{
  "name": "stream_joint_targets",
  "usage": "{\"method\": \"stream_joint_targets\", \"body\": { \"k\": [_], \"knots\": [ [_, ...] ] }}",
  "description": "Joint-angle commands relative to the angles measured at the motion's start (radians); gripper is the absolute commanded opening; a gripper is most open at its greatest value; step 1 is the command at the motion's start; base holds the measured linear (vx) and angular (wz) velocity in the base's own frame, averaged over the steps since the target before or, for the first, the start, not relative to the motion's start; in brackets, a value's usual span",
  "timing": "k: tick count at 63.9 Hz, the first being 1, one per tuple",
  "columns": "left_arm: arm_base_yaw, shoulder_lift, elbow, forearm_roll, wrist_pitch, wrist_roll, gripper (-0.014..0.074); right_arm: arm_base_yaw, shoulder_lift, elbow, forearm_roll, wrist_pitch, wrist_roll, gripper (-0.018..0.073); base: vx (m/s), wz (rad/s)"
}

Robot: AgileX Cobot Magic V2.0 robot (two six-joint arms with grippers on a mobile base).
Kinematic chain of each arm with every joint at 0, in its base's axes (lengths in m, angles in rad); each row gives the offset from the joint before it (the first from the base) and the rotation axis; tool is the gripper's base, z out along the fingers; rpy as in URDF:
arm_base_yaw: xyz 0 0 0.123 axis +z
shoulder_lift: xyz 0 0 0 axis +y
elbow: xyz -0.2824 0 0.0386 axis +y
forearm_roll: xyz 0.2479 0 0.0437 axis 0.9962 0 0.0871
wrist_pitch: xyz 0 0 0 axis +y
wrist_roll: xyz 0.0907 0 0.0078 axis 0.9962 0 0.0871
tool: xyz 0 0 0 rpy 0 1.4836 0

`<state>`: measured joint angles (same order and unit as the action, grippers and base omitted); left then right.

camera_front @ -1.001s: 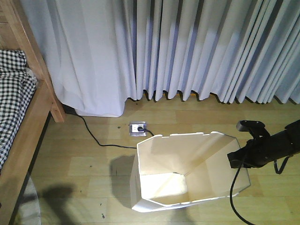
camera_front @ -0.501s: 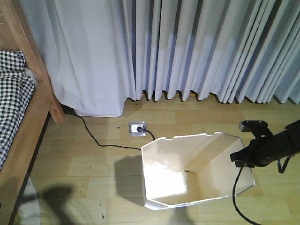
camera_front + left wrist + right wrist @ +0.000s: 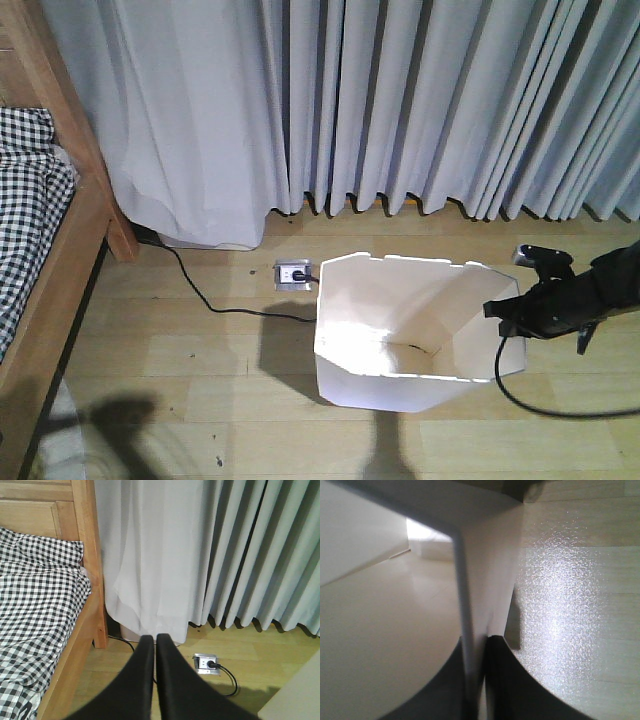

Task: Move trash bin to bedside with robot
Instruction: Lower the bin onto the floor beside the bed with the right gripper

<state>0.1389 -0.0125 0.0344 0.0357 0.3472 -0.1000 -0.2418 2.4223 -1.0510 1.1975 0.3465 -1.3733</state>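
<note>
Right gripper (image 3: 503, 310) fingers pinch the right rim of the large white thin-walled trash bin (image 3: 400, 388), for dragging; bin on floor, well right of wooden-framed checked bed (image 3: 70, 250). Left gripper (image 3: 155, 641) fingers together, empty.

Home bedroom: wooden-framed bed (image 3: 92, 555), checked bedding (image 3: 35, 595), long grey curtains (image 3: 400, 100) (plank floor (image 3: 200, 370) below).

one trash bin (image 3: 400, 392), one bed (image 3: 62, 268), one floor socket (image 3: 293, 274), one black arm (image 3: 592, 293).

The wooden floor (image 3: 180, 350) bears the trash bin (image 3: 390, 385), a socket (image 3: 292, 274) with black cable (image 3: 240, 311), and the bed (image 3: 60, 290).
</note>
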Motion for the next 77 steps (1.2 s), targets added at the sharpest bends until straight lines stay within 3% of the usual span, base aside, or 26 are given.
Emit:
{"method": "stream_joint_targets", "body": {
  "k": [1,11,21,31,52,77],
  "knots": [
    [-0.003,-0.014,0.003,-0.002,-0.066,-0.004,-0.0006,-0.002,-0.004,-0.092,-0.037,0.175,0.055,-0.0006,0.0,0.0],
    [-0.003,-0.014,0.003,-0.002,-0.066,-0.004,-0.0006,-0.002,0.126,-0.243,-0.139,0.223,0.158,-0.0006,0.0,0.0],
    [-0.003,-0.014,0.003,-0.002,-0.066,-0.004,-0.0006,0.002,0.258,-0.418,-0.295,0.267,0.326,-0.0005,0.0,0.0],
    [-0.003,-0.014,0.003,-0.002,-0.066,-0.004,-0.0006,0.027,0.362,-0.58,-0.461,0.306,0.43,-0.0005,0.0,0.0],
    [-0.003,-0.014,0.003,-0.002,-0.066,-0.004,-0.0006,0.036,0.544,-0.855,-0.487,0.392,0.571,-0.0005,0.0,0.0],
    [-0.003,-0.014,0.003,-0.002,-0.066,-0.004,-0.0006,0.044,0.655,-0.997,-0.487,0.388,0.602,-0.0003,0.0,0.0]
  ]
}}
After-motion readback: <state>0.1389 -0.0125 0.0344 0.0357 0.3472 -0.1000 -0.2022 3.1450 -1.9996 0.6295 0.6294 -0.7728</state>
